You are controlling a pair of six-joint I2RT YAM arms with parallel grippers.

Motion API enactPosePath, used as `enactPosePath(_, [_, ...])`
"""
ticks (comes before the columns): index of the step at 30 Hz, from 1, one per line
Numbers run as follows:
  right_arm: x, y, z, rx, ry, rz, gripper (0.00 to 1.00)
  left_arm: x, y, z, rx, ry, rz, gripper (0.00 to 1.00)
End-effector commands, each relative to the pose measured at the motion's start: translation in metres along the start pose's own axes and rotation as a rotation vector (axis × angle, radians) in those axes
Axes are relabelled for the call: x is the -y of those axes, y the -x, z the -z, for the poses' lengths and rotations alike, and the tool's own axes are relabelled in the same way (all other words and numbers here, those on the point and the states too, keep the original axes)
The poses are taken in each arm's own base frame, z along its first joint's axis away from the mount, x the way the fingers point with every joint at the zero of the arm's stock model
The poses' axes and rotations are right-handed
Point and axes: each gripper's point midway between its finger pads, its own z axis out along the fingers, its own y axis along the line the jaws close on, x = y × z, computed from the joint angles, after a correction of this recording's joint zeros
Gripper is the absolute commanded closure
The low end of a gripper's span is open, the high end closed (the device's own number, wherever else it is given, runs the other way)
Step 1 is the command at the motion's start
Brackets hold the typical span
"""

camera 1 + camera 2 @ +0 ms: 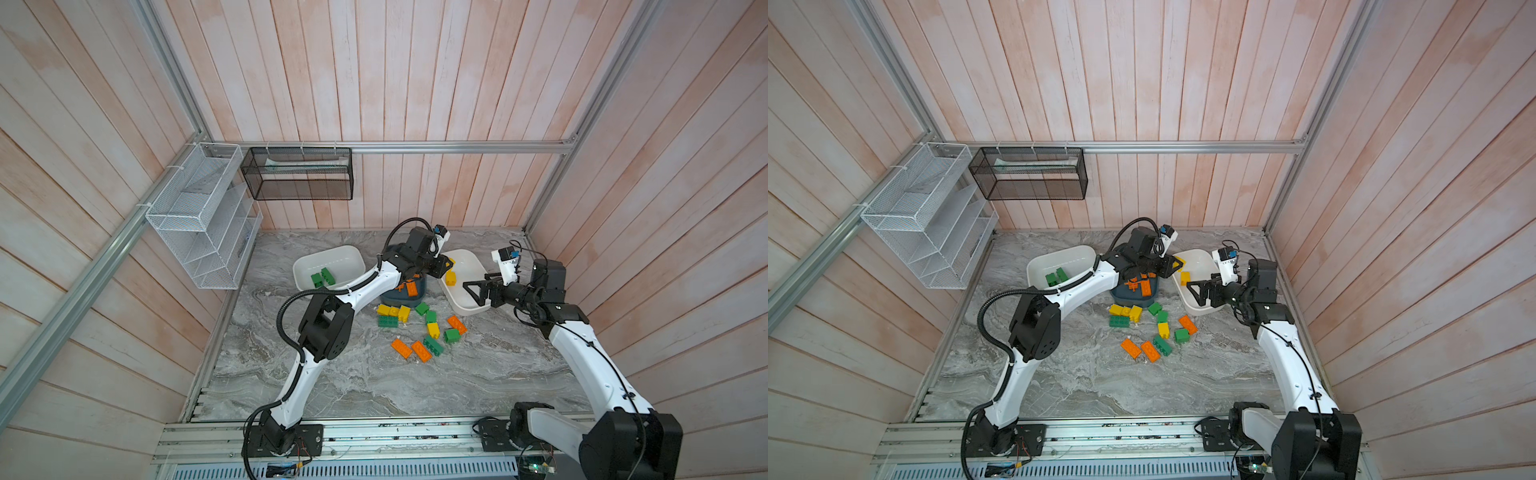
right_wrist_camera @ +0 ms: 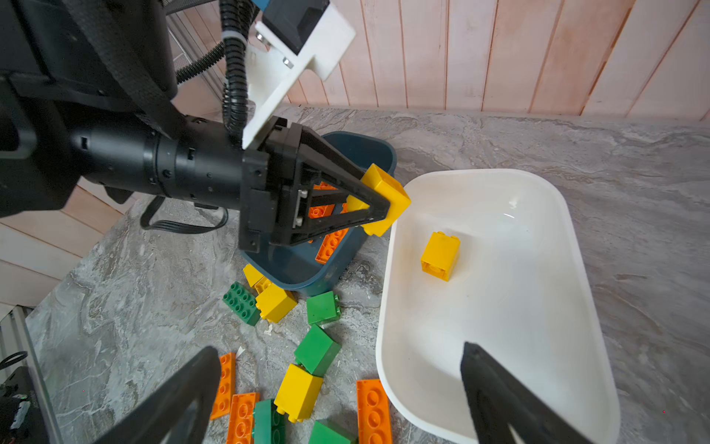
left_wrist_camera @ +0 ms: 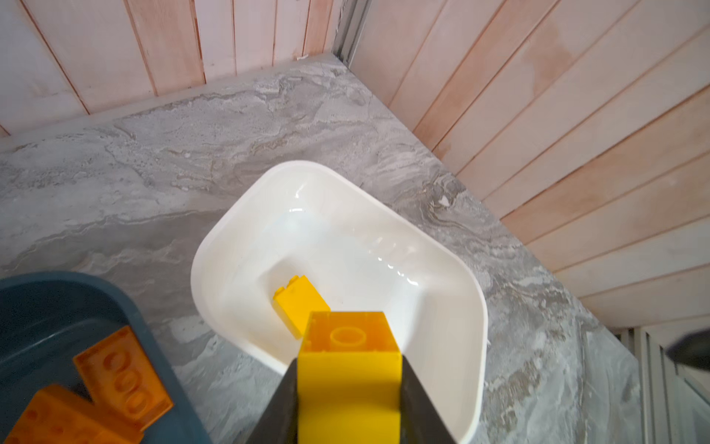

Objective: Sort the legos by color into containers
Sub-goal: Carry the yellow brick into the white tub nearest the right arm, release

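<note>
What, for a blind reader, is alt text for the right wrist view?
The left claw holds a yellow brick over the rim of a white tub containing a second yellow brick. Nearby: a teal tub of orange bricks and loose bricks.

Both top views: the left arm (image 1: 365,282) covered most of the teal tub (image 1: 395,300), so its orange bricks (image 1: 411,288) could not be counted.

Left wrist view: the held yellow brick (image 3: 349,369) ran off the picture's edge and hid part of the loose yellow brick (image 3: 294,303). A dark blurred shape (image 3: 691,351) at the edge could not be identified.

Right wrist view: the fingers (image 2: 173,399) of the right gripper (image 2: 340,349) were cut off.
</note>
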Motion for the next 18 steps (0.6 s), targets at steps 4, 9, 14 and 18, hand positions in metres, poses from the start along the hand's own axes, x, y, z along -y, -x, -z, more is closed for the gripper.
enactPosePath(4, [0.007,0.016,0.011,0.051,-0.058,0.022,0.02,-0.013,0.007,-0.034,0.058,0.082,0.067,0.75])
enactPosePath(9, [0.007,0.014,0.01,0.049,-0.053,0.015,0.02,-0.023,0.008,-0.047,0.082,0.133,0.055,0.67])
enactPosePath(14, [0.005,0.015,0.011,0.051,-0.048,0.016,0.02,-0.011,0.02,-0.04,0.108,0.105,0.016,0.41])
enactPosePath(18, [0.004,0.016,0.013,0.055,-0.045,0.014,0.02,0.008,0.042,-0.008,0.117,0.08,-0.035,0.32])
